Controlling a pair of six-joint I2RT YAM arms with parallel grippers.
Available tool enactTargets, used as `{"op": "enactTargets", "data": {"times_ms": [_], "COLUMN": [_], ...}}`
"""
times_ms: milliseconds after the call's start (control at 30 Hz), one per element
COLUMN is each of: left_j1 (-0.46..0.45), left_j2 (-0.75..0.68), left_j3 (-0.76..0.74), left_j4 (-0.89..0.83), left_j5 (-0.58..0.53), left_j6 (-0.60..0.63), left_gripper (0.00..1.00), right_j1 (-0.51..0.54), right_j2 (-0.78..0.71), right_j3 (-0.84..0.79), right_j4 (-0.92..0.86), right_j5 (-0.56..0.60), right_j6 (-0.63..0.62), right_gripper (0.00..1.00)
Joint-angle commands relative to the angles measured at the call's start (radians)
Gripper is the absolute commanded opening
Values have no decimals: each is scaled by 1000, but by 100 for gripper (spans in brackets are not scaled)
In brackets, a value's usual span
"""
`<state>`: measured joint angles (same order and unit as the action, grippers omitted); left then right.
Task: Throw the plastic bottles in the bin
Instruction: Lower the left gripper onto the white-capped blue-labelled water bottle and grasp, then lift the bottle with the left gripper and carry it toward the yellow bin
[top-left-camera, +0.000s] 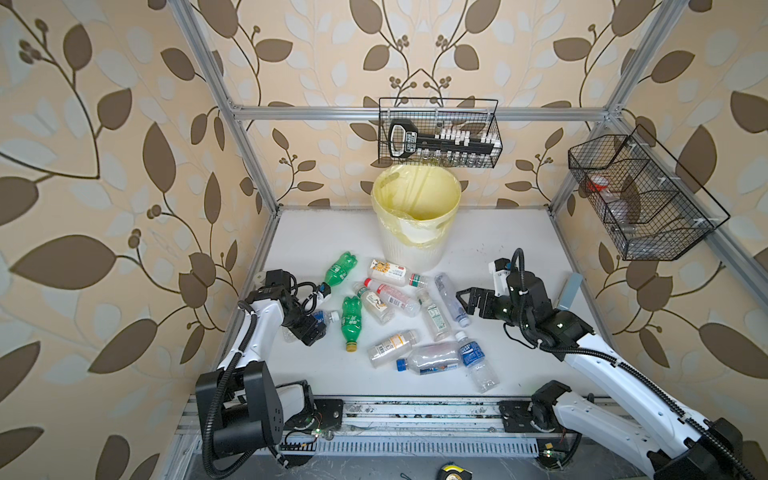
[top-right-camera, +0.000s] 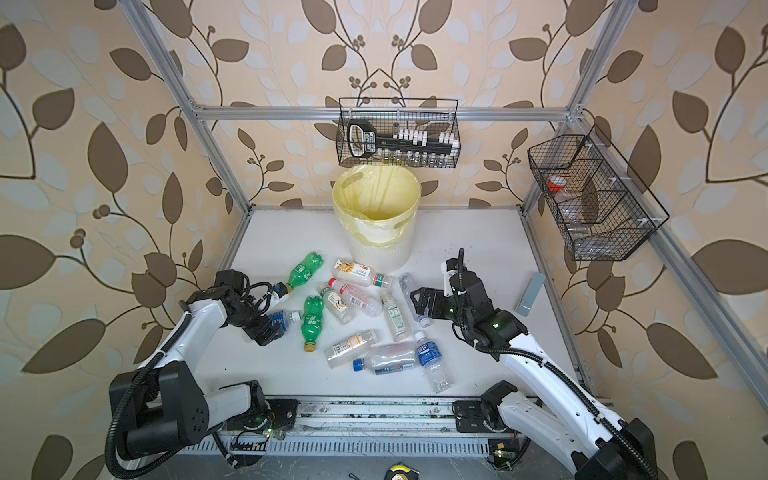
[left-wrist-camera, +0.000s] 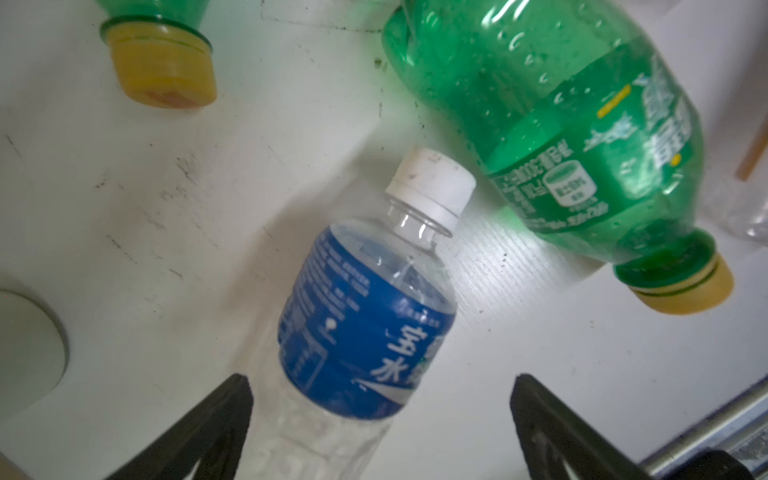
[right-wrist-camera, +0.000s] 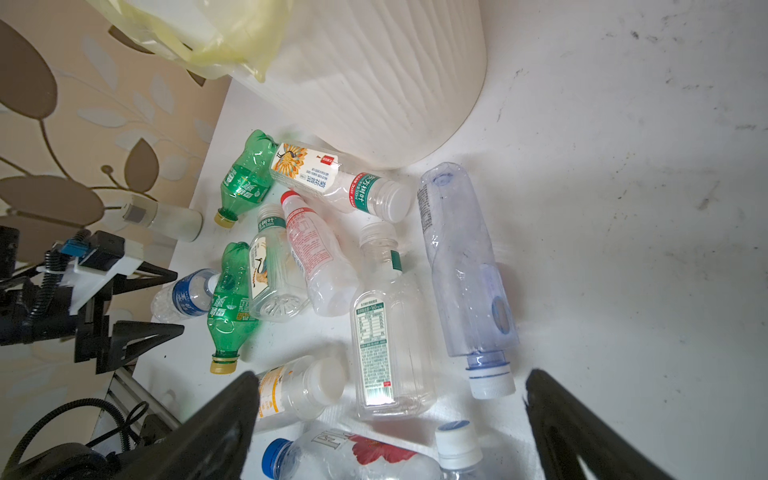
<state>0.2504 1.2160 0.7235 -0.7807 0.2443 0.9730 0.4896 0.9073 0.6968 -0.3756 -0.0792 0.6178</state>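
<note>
Bottles everywhere! The plastic bottles (top-left-camera: 392, 297) lie scattered on their sides across the white tabletop (top-left-camera: 519, 257), all in front of the round white ribbed bin (top-left-camera: 409, 249). The bin stands upright at the back of the tabletop, with its pale yellow bag folded over the rim.

Over on the left, the left gripper (top-left-camera: 316, 330) is down low over a clear bottle with a blue label and a white cap (left-wrist-camera: 365, 324). Its jaws are spread wide, one on each side of the bottle's clear body and not closed on it; whether either one touches it I cannot tell. Just past that cap lies a green bottle with a yellow cap (left-wrist-camera: 561, 137).

On the right, the right gripper (top-left-camera: 463, 303) points in toward the pile, jaws wide apart and holding nothing. It sits near the cap end of a long clear bottle with a pale cap (right-wrist-camera: 465, 266). Closest to the bin is a white bottle with a yellow flower label (right-wrist-camera: 316, 174), lying just beside the base.
</note>
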Motion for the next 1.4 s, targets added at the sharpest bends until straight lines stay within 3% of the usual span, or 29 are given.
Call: {"op": "enactTargets", "data": {"times_ms": [0,400,733,1100,1367], "left_j1": [9,9,9,9,9], "left_j2": [18,63,100,54,-96], "left_j3": [-8,-38,-61,-68,-78], "left_j4": [55,113,127,82,37], "left_j5": [-8,-24,-36,-4,10], "left_j6": [76,71,61,19,-18], "left_gripper": [99,99,92,55,50], "right_j1": [0,-2,-3,-3,-3], "right_j2": [5,-2,18,-1,-8], "right_j3": [-6,-7,-7,-38,-65], "right_j4": [11,-3,8,6,9], "right_j5": [-9,1,2,17,24], "right_j6": [19,13,13,12,11], "right_gripper": [100,100,100,100,100]}}
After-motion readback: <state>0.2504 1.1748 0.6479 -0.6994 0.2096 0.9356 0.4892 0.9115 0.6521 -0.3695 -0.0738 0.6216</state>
